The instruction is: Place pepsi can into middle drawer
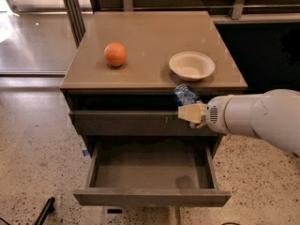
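Observation:
The pepsi can (184, 95), dark blue with white markings, is held in the air in front of the cabinet, just below the top's front edge and above the right part of the open drawer. My gripper (188, 108), with beige fingers (192, 113), is shut on the can; my white arm (258, 118) comes in from the right. The middle drawer (150, 197) is pulled out below, and its flat grey-brown tray holds nothing I can see.
An orange (115, 54) sits on the left of the cabinet top (145, 32). A white bowl (191, 65) stands near its front right edge, just above the can. A closed drawer front (122, 123) with pale scratches is above the open drawer. Speckled floor surrounds the cabinet.

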Motion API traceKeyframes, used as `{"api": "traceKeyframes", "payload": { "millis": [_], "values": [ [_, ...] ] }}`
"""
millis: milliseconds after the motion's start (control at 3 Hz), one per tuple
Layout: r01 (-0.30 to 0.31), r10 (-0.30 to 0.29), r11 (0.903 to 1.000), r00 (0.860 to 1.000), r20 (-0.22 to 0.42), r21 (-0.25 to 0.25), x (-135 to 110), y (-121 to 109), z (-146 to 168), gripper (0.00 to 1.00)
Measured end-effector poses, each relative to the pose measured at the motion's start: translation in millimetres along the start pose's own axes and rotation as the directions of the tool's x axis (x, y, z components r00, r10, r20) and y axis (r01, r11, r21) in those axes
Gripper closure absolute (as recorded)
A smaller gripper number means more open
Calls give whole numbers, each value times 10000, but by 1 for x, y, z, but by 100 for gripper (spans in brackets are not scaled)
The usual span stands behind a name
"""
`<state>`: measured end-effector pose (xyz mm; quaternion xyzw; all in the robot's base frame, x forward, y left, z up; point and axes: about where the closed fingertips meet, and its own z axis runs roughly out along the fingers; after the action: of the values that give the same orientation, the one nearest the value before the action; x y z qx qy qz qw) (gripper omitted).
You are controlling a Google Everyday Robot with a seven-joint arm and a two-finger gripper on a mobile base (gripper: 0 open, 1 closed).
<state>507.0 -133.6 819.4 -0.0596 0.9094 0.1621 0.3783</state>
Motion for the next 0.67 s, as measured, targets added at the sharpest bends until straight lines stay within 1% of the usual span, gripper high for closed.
{"api": "traceKeyframes", "payload": {
  "millis": [333, 667],
  "values": [
    [279, -279, 9996, 9993, 261, 6, 1, 9, -4, 100],
    [260, -265, 9988, 9996, 110, 414, 38, -8, 15, 100]
  ]
}}
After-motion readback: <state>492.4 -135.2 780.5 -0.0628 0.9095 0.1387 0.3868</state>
